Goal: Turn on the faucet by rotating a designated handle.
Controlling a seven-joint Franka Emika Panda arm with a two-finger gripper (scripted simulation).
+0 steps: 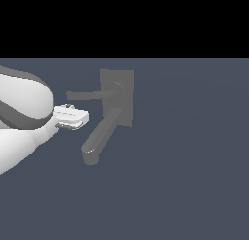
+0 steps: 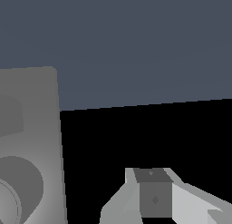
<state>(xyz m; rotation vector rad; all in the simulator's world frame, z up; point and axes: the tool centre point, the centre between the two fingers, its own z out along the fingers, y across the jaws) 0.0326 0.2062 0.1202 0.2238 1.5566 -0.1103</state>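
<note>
The faucet (image 1: pixel 117 99) sits mid-frame, with its thin handle (image 1: pixel 86 94) poking out toward the exterior view's left. The gripper (image 1: pixel 73 116) hangs just below the handle's tip, not touching; can't tell if it's spread or pressed together. I'd push near the tip for leverage and steer clear of the fat spout (image 1: pixel 99 135).

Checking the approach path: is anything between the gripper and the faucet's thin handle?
Nothing. In the exterior view, only bare grey floor shows between the gripper and the handle; they stand close but apart.
</note>
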